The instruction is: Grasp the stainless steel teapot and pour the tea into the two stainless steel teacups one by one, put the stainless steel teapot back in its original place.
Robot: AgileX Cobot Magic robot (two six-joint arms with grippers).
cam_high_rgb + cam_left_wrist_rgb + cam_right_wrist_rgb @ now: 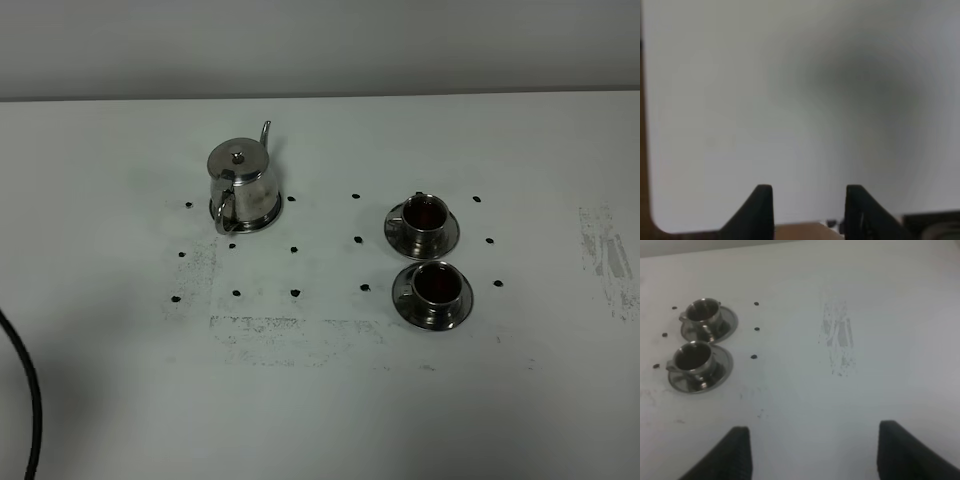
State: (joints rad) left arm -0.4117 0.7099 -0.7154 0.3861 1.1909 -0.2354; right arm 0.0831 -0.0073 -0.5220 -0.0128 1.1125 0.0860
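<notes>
From the high camera, neither arm is showing. The stainless steel teapot is sitting upright on its original place, the round steel disc, with the lid on and the spout pointing away toward the wall. The two stainless steel teacups are standing on their saucers, one just behind the other, well apart from the pot; both are showing dark reddish tea inside. By the look of it, the pouring and the return are already done, so the risk now lies in any stray arm motion knocking a full cup.

In the left wrist view, the left gripper is standing part-way open, with a clear gap between its dark fingers and nothing between them. Only blurred white table is lying ahead of it; no pot or cup is appearing near this pincer.

In the right wrist view, the right gripper is spreading wide and holding nothing. The cups are sitting ahead of it and off to one side, clear of the fingers. A sweep across the table toward that side would be catching a saucer and spilling tea.
</notes>
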